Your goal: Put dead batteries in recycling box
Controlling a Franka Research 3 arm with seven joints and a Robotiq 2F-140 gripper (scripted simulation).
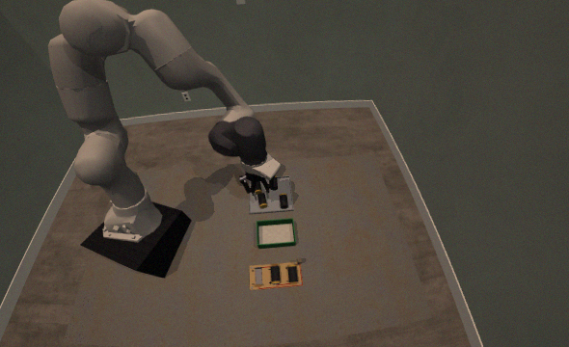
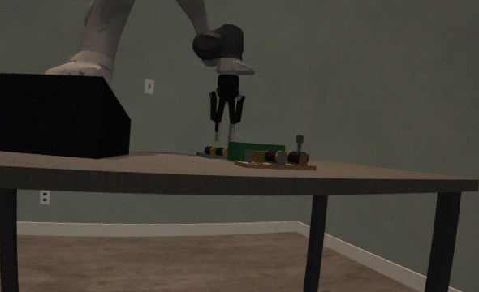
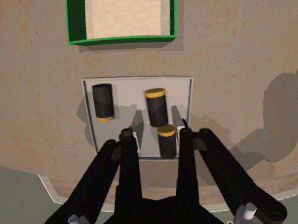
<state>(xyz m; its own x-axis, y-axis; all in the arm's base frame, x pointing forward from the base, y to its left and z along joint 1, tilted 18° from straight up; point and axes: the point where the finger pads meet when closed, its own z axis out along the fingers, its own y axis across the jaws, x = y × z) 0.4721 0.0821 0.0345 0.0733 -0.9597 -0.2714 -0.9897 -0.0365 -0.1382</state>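
Observation:
My gripper point(image 1: 260, 189) point(image 2: 223, 137) point(image 3: 157, 116) hangs a little above the grey tray point(image 1: 272, 208) point(image 3: 129, 96). Its fingers stand partly apart with nothing between them. Three black batteries with yellow ends lie on the tray: one point(image 3: 166, 141) right below the fingers, one point(image 1: 262, 200) point(image 3: 156, 107) just in front of it, and one point(image 1: 284, 200) point(image 3: 103, 100) off to the side. The green recycling box point(image 1: 276, 221) point(image 2: 256, 149) stands upright and empty in front of the tray. Two batteries point(image 1: 275, 274) point(image 1: 292, 274) point(image 2: 269, 156) sit in the orange holder board point(image 1: 276, 286) point(image 2: 276, 165). Its small bulb point(image 1: 301, 260) point(image 2: 299, 139) looks grey.
The robot's black base point(image 1: 135, 241) point(image 2: 57, 115) stands at the table's left. The holder's left slot point(image 1: 258, 276) holds no battery. The table edge point(image 1: 410, 188) runs along the right.

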